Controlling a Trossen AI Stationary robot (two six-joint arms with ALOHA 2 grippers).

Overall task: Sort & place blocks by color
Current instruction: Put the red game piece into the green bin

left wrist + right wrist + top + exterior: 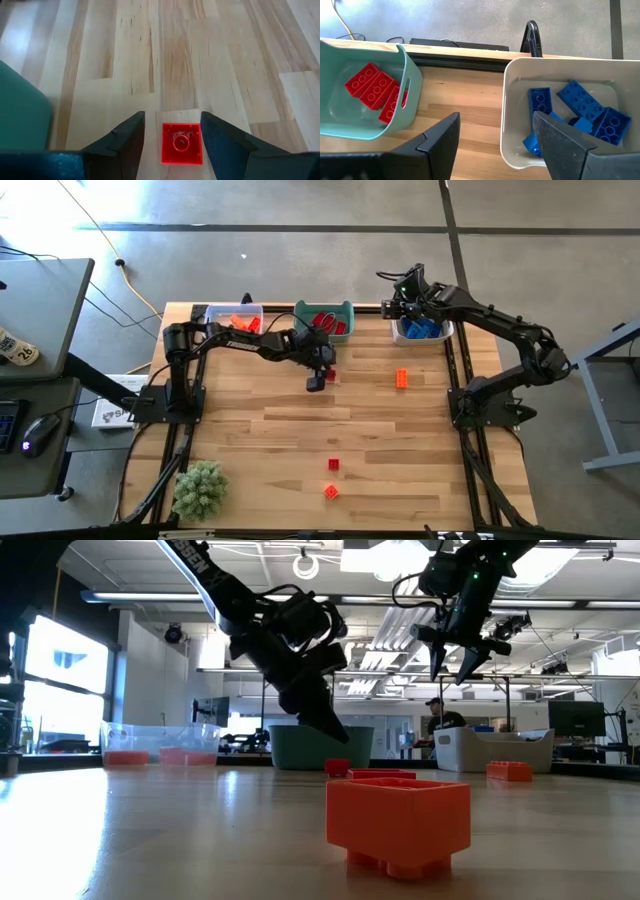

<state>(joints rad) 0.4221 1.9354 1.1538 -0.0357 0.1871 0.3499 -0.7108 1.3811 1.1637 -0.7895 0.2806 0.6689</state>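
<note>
At the far left of the wooden table sits a clear bin with orange blocks in it, and at the near left corner stands a fuzzy green plant. The left arm reaches from its base across the back of the table. Its left gripper hangs low just in front of the teal bin. In the left wrist view the jaws stand apart, one on each side of a small red block lying flat on the wood; neither finger seems to touch it, though the gap on each side is narrow.

The teal bin holds several red bricks. Right of it, on open wood, an orange brick lies alone. Nearer the front edge — well apart from the bins — are a tiny red cube and, just in front of it, a small orange block; the latter is probably the big orange shape close to the low camera.

At the right, the white bin holds a heap of blue bricks. The right gripper hovers over this bin's left rim — its jaws spread wide and holding nothing.
</note>
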